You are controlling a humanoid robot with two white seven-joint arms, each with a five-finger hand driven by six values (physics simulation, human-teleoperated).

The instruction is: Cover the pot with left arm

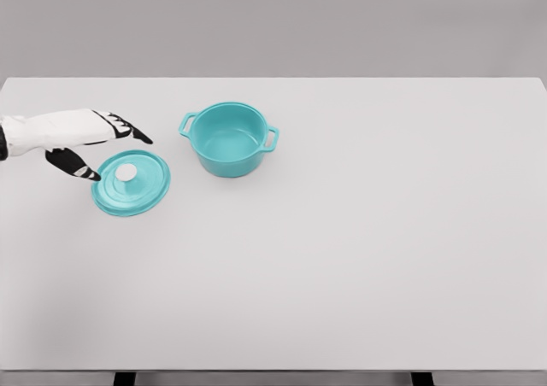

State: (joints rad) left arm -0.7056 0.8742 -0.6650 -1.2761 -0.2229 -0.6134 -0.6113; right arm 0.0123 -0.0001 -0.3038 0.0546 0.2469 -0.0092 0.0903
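A teal pot with two side handles stands uncovered on the white table, left of the middle toward the back. Its teal lid with a white knob lies flat on the table to the pot's left, apart from it. My left hand reaches in from the left edge, just above and left of the lid. Its fingers are spread, the thumb near the lid's left rim and the other fingers stretched past the lid's back edge. It holds nothing.
The white table spans nearly the whole view, with a grey wall behind it. Nothing else stands on it besides pot and lid.
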